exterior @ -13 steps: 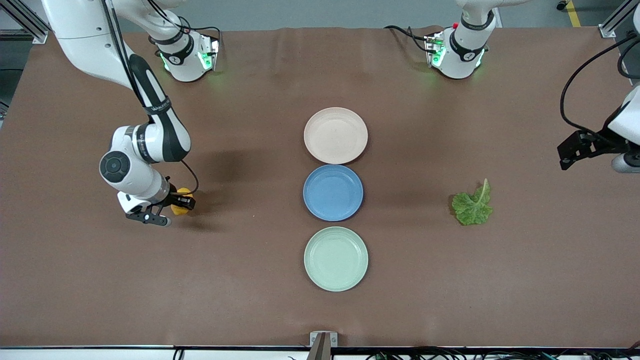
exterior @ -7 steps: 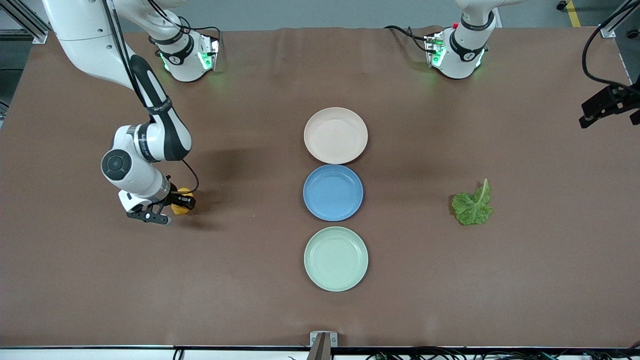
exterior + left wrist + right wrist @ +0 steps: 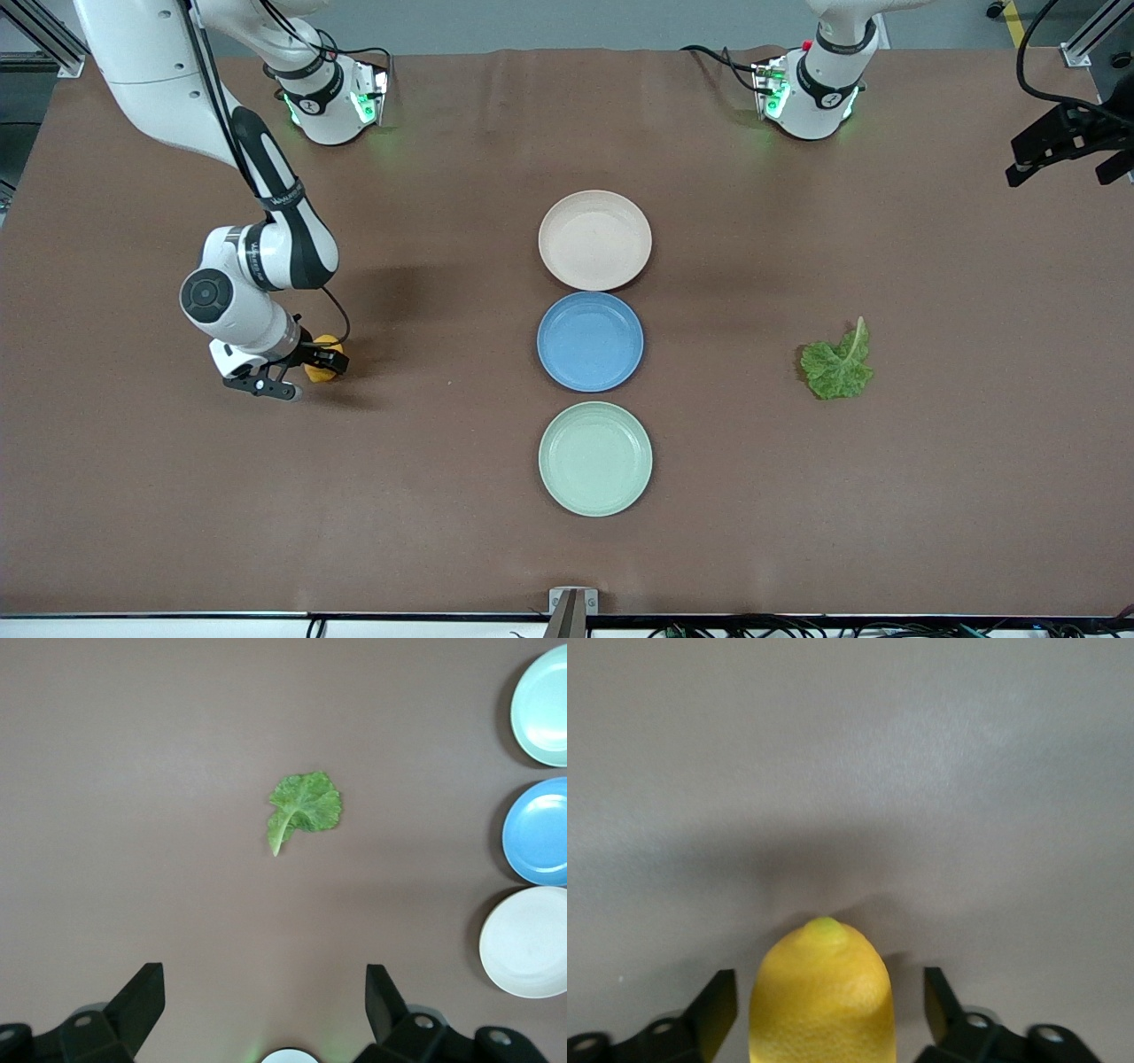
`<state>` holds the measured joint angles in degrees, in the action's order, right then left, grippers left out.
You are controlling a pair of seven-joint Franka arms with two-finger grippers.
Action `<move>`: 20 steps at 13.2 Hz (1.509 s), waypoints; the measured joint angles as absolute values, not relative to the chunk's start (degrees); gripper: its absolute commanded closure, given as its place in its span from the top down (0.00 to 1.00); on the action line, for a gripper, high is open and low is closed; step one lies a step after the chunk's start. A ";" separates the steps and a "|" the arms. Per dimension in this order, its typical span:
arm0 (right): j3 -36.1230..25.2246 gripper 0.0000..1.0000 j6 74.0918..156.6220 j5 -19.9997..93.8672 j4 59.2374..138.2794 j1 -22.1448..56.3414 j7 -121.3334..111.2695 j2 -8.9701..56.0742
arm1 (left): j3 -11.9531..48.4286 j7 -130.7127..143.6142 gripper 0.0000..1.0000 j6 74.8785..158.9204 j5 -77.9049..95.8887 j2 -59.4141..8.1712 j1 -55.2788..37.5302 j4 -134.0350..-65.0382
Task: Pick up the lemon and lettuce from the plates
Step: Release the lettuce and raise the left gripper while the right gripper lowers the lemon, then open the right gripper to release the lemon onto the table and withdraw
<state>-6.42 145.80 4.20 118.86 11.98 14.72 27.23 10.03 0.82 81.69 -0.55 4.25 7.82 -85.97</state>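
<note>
The lemon [image 3: 321,369] lies on the brown table toward the right arm's end, off the plates. My right gripper [image 3: 299,373] is low around it, open, with a gap on each side between fingers and lemon [image 3: 824,997]. The lettuce [image 3: 837,363] lies flat on the table toward the left arm's end; it also shows in the left wrist view [image 3: 306,806]. My left gripper [image 3: 1063,151] is raised high at the table's edge at the left arm's end, open and empty [image 3: 263,997]. The beige-pink plate [image 3: 594,239] and the mint plate [image 3: 594,458] are empty.
A blue plate [image 3: 590,341] sits between the two plates in a row at the table's middle. The left wrist view shows all three: mint [image 3: 545,700], blue [image 3: 540,828], beige [image 3: 527,943]. The arm bases stand along the table's back edge.
My left gripper has risen and drawn away from the lettuce toward the table's edge. My right gripper has stayed around the lemon with hardly any motion.
</note>
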 measured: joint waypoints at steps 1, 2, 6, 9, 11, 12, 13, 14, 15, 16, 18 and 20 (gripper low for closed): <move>-6.44 1.00 141.47 4.17 116.37 11.81 14.12 26.95 | 9.17 0.90 1.00 81.69 -0.55 4.04 6.19 -86.17; -6.48 1.00 135.49 4.12 112.90 11.47 12.48 26.45 | 7.35 1.22 1.00 81.69 -0.55 3.72 3.67 -86.25; -7.20 1.00 111.46 3.45 97.34 6.09 0.98 23.80 | 3.83 1.49 1.00 81.70 -0.55 2.94 -0.74 -86.32; -7.37 1.00 101.47 1.63 90.52 1.95 -3.41 22.22 | 3.83 1.49 1.00 81.71 -0.55 2.95 -0.91 -86.35; -7.36 1.00 97.68 1.20 87.35 1.09 -3.85 21.29 | 3.83 1.47 1.00 81.69 -0.55 2.96 -0.98 -86.48; -7.35 1.00 96.00 1.10 85.13 1.05 -3.85 21.24 | 3.83 1.43 1.00 81.69 -0.55 2.97 -0.98 -86.61; -7.30 1.00 94.52 0.96 83.23 1.05 -3.85 21.22 | 3.83 1.41 1.00 81.69 -0.55 3.00 -0.99 -86.75; -7.15 1.00 93.66 0.43 82.00 1.10 -3.85 21.22 | 3.83 1.40 1.00 81.69 -0.55 3.06 -0.99 -86.88; -6.96 1.00 93.34 -0.62 81.54 1.19 -3.85 21.22 | 3.80 1.40 1.00 81.69 -0.55 3.13 -0.98 -87.03; -6.76 1.00 93.16 -1.19 81.49 1.27 -3.85 21.24 | 3.73 1.40 1.00 81.79 -0.55 3.20 -0.97 -87.25; -6.55 1.00 91.22 -0.74 81.47 1.28 -3.82 21.34 | 3.52 1.40 1.00 83.01 -0.55 3.34 -0.94 -87.76; -6.56 1.00 89.43 0.23 81.15 1.25 -3.76 21.23 | 3.51 1.37 1.00 83.78 -0.55 3.49 -0.96 -88.12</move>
<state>-6.56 89.43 0.23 81.15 1.25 -3.76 21.23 3.51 1.37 83.78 -0.55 3.49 -0.96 -88.12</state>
